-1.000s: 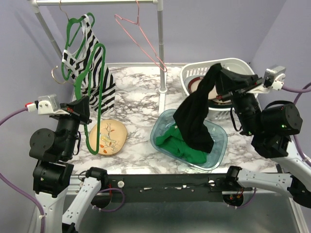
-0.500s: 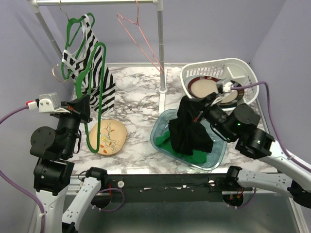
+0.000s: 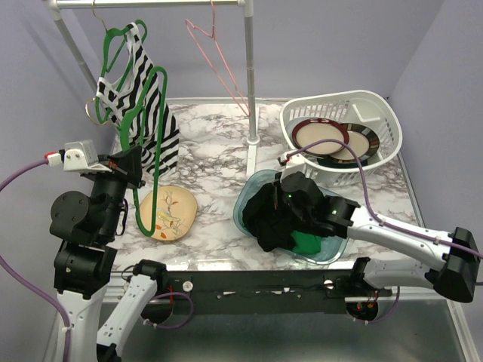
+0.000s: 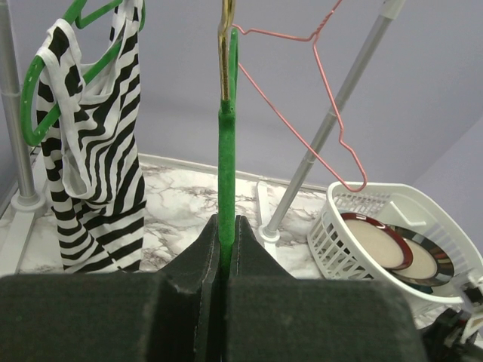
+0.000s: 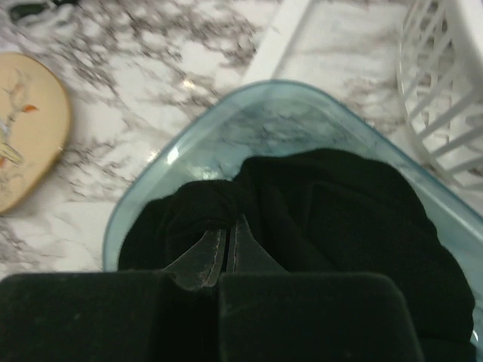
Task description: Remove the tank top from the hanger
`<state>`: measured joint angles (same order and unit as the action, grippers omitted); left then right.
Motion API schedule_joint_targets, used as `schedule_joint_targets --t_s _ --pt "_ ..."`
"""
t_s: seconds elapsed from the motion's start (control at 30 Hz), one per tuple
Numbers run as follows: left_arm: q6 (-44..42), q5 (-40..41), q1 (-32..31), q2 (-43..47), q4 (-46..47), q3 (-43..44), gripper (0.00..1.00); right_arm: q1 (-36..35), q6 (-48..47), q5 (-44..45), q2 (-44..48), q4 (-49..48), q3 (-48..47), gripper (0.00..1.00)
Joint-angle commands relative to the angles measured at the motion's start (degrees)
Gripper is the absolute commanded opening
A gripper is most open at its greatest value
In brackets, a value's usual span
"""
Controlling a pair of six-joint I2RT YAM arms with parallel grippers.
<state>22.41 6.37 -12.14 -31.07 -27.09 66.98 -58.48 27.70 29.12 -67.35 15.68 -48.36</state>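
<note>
The black tank top (image 3: 273,215) lies bunched in a clear blue bin (image 3: 247,194), off any hanger. My right gripper (image 3: 287,197) is low over the bin, shut on a fold of the black tank top (image 5: 339,204); its jaws (image 5: 230,226) meet in the cloth. Above the table's left side, my left gripper (image 3: 134,164) is shut on the shoulder of a bare green hanger (image 3: 155,143). In the left wrist view the green hanger (image 4: 226,151) stands upright between the closed jaws (image 4: 224,226). A striped tank top (image 3: 143,98) hangs on a second green hanger on the rack.
A green cloth (image 3: 306,243) lies under the black one in the bin. An empty pink hanger (image 3: 219,60) hangs from the rack, near its pole (image 3: 249,75). A white basket (image 3: 377,105) with plates stands back right. A beige plate (image 3: 170,213) lies front left.
My right arm has swung down and left, lowering the black tank top from hanging above the bin into a heap inside it. The left gripper keeps its hold on the green hanger.
</note>
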Motion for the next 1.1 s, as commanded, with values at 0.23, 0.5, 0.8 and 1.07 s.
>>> schedule_joint_targets --t_s 0.23,0.5,0.8,1.07 --pt "-1.06 -1.54 -0.43 -2.15 1.07 2.98 0.0 0.65 27.57 11.91 1.87 10.86 10.65 0.01" --pt "-2.81 -0.22 -1.04 -3.47 -0.33 4.12 0.0 0.73 19.6 7.98 7.22 11.03 5.92 0.45" --pt "-4.66 2.51 -1.04 -6.11 -2.7 6.67 0.0 0.65 5.88 -20.91 9.44 10.87 -3.32 0.41" --pt "-4.84 2.33 -1.04 -6.55 -2.97 7.03 0.0 0.73 8.42 -36.52 5.66 3.66 5.81 0.3"
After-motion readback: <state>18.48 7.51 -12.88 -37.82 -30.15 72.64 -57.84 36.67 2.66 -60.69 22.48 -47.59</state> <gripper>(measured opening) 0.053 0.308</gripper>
